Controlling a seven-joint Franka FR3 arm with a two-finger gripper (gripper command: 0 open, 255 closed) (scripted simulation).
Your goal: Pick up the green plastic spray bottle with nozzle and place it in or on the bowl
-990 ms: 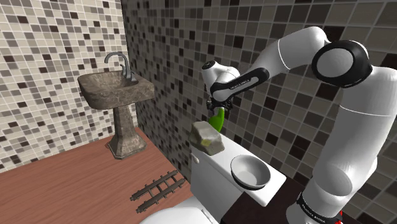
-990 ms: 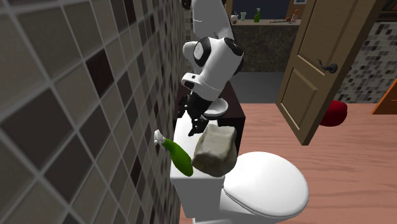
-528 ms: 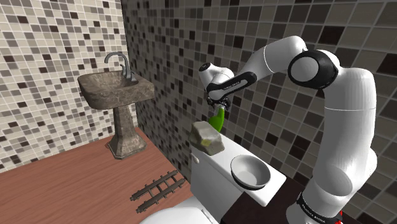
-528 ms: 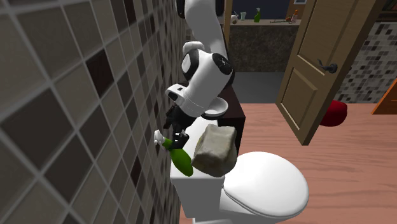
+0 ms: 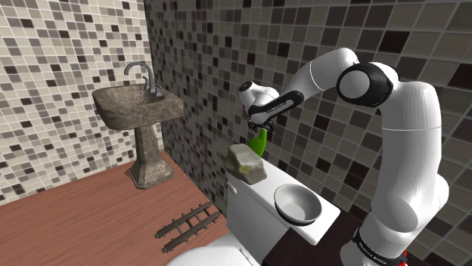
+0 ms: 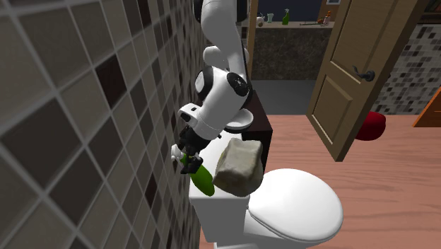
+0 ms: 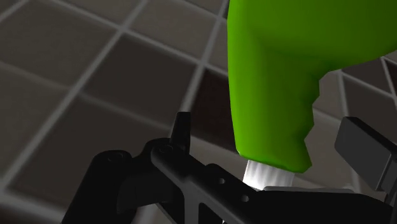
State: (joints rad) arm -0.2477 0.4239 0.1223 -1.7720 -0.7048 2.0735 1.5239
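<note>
I've come down onto the green spray bottle (image 7: 273,83) — jaws wide astride its white neck, not gripping — closing comes next.

In the wrist view the green spray bottle (image 7: 286,70) runs off the picture's edge, so its base is cut away. Its white neck sinks behind the black body of the gripper (image 7: 273,137), which hides the nozzle. The shoulder view leaves just a green sliver of the bottle between the gripper and the grey block (image 5: 246,162), and the toilet (image 5: 253,208) is cut by the lower edge. In the second exterior view the arm (image 6: 220,95) covers most of the bowl (image 6: 240,126). A red thing (image 6: 369,126) sits half behind the door (image 6: 353,71). The items on the far counter (image 6: 286,15), perhaps bottles, are too small to name.
</note>
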